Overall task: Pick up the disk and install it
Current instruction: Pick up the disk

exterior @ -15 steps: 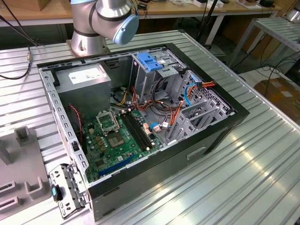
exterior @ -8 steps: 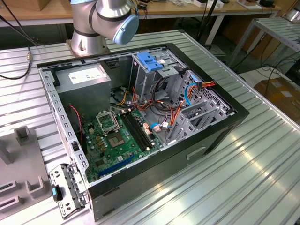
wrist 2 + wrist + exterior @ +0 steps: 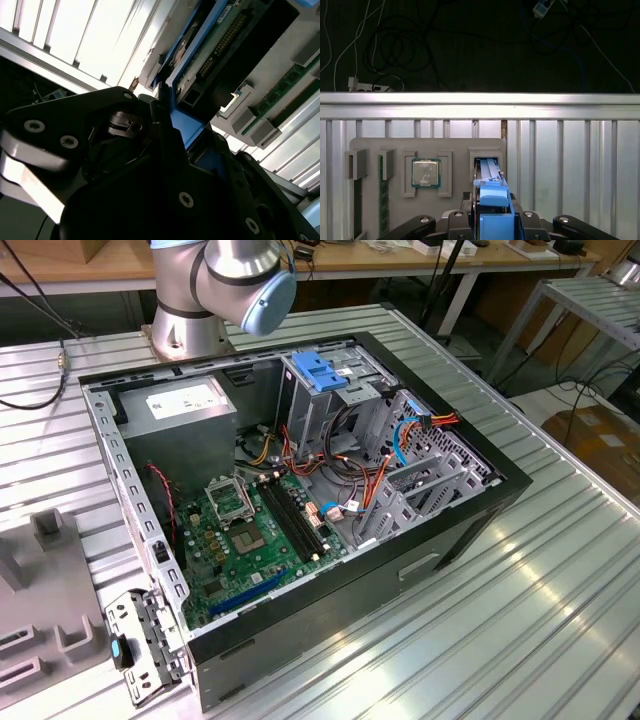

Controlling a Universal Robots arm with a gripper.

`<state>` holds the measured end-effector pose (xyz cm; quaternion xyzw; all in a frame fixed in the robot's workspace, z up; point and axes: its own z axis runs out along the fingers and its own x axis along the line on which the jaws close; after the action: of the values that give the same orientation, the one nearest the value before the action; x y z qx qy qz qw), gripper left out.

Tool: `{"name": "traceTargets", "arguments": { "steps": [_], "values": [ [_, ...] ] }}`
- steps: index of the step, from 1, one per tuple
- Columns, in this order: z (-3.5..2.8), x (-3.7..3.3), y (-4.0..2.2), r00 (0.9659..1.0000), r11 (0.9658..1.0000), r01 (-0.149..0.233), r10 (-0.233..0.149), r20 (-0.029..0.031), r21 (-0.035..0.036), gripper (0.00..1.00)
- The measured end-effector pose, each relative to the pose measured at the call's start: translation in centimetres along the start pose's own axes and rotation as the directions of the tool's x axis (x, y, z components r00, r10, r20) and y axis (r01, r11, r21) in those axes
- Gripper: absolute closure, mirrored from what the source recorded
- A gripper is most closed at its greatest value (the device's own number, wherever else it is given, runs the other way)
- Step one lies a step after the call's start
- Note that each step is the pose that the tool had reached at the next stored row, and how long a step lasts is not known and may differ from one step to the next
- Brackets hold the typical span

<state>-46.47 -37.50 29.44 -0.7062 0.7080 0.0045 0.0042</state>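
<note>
The disk (image 3: pixel 487 172) stands on edge at its slot in the grey holder tray (image 3: pixel 420 145), its blue rail pinched by my gripper (image 3: pixel 493 212), whose jaws look closed on it. I judge a slow, straight lift best, keeping the disk square so its rails don't bind.

The arm (image 3: pixel 225 280) stands at the far side, toward the exterior view's left. In the first wrist view the gripper (image 3: pixel 493 217) clamps the disk (image 3: pixel 489 170).
</note>
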Motion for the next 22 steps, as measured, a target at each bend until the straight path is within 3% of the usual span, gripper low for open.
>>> {"name": "traceTargets", "arguments": {
  "steps": [22],
  "values": [
    [0.09, 0.41, 0.0, 0.9996, 0.9996, -0.029, 0.029, 0.0, 0.0004, 0.63]
  ]
}}
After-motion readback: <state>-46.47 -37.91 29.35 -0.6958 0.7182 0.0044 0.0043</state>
